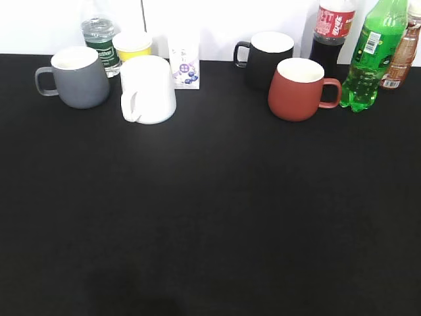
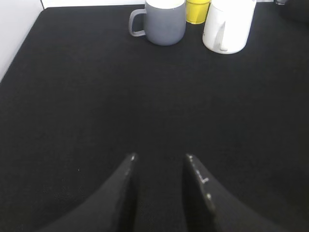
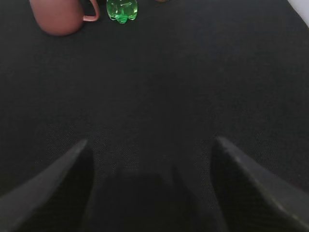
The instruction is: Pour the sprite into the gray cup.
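The sprite [image 1: 370,59], a green bottle, stands at the back right of the black table; its base shows at the top of the right wrist view [image 3: 121,10]. The gray cup [image 1: 75,76] stands at the back left, handle to the left, and shows at the top of the left wrist view [image 2: 164,21]. My left gripper [image 2: 159,157] is open and empty, high over bare table well short of the cup. My right gripper [image 3: 150,142] is open wide and empty, well short of the bottle. Neither gripper shows in the exterior view.
A white mug [image 1: 148,89], a yellow cup [image 1: 133,46], a clear water bottle [image 1: 99,33] and a small carton [image 1: 184,66] stand near the gray cup. A red mug [image 1: 299,89], black mug [image 1: 266,58], cola bottle [image 1: 332,33] and brown bottle [image 1: 402,56] stand by the sprite.
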